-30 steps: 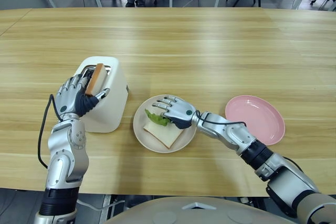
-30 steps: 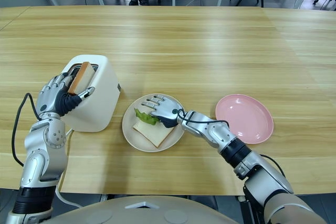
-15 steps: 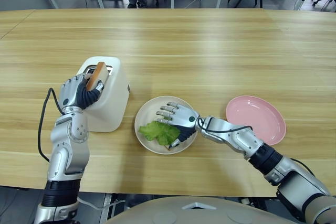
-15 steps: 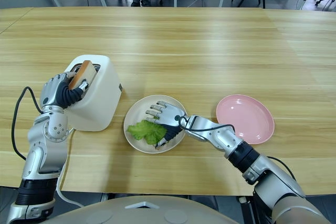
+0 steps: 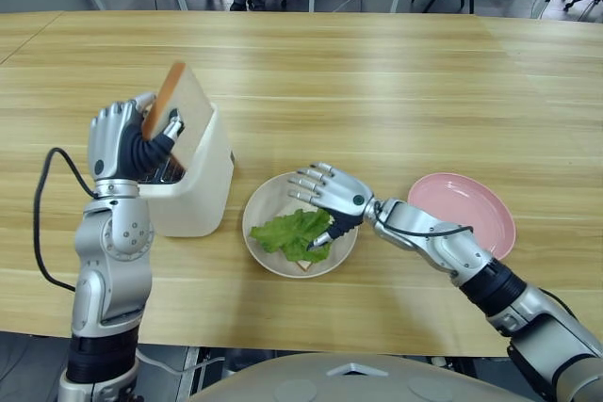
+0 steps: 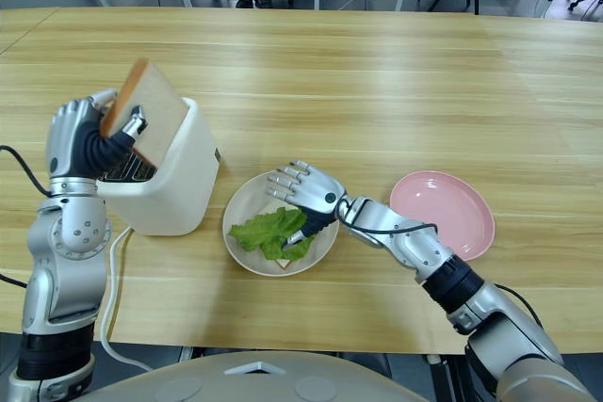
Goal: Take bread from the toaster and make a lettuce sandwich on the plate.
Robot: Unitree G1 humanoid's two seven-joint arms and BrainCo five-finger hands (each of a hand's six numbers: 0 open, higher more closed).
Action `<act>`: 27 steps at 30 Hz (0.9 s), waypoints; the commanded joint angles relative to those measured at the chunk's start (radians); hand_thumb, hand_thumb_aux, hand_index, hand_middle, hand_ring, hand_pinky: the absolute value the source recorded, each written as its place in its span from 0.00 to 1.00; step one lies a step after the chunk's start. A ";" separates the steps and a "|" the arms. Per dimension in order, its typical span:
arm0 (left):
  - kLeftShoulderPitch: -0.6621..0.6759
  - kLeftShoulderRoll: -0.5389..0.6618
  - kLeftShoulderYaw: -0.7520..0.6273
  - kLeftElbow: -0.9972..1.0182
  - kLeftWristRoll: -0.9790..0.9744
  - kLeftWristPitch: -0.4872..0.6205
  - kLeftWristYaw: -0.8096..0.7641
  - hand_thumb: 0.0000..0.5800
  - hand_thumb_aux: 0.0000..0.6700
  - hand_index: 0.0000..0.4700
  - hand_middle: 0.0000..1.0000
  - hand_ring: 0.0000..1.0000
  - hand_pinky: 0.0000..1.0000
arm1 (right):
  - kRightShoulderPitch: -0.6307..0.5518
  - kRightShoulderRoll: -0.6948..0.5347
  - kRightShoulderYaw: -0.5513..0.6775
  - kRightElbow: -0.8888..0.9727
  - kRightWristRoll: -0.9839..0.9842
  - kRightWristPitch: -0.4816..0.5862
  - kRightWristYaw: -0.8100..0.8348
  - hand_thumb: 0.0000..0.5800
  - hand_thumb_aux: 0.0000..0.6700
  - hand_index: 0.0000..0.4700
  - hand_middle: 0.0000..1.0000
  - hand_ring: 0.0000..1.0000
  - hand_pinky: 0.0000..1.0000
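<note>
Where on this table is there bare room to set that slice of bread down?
The far half of the table beyond the toaster and both plates is bare, and the pink plate holds nothing. It is crowded at the beige plate: lettuce covers it and the right hand hangs over it.

Left hand [image 5: 118, 141] held high at the near left, fingers curled tight around the lower part of a bread slice [image 5: 184, 101] that stands tilted to the right of the knuckles; left forearm [image 5: 111, 261] nearly upright beneath it, wrist bent a little to the right. Right arm [image 5: 443, 249] stretched from the near right corner towards the centre, forearm low and slanted; right hand [image 5: 336, 197] palm down, fingers spread and uncurled, thumb pointing downward, grasping nothing.
</note>
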 commanded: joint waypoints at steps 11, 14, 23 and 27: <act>0.067 -0.158 -0.110 -0.238 -0.179 -0.008 -0.120 1.00 1.00 0.98 1.00 1.00 1.00 | 0.278 -0.130 -0.354 -0.204 0.342 -0.172 -0.206 0.00 0.00 0.00 0.00 0.00 0.00; 0.144 -0.214 -0.207 -0.189 -0.289 -0.005 -0.186 1.00 1.00 0.98 1.00 1.00 1.00 | 0.345 -0.170 -0.421 -0.213 0.350 -0.258 -0.287 0.00 0.00 0.00 0.00 0.00 0.00; 0.231 -0.219 -0.344 0.069 -0.431 0.001 -0.296 1.00 1.00 0.98 1.00 1.00 1.00 | 0.474 -0.214 -0.518 -0.289 0.391 -0.470 -0.324 0.00 0.00 0.00 0.00 0.00 0.00; 0.212 -0.197 -0.352 0.182 -0.436 -0.016 -0.300 1.00 1.00 0.98 1.00 1.00 1.00 | 0.490 -0.213 -0.443 -0.274 0.373 -0.512 -0.221 0.00 0.00 0.00 0.00 0.00 0.00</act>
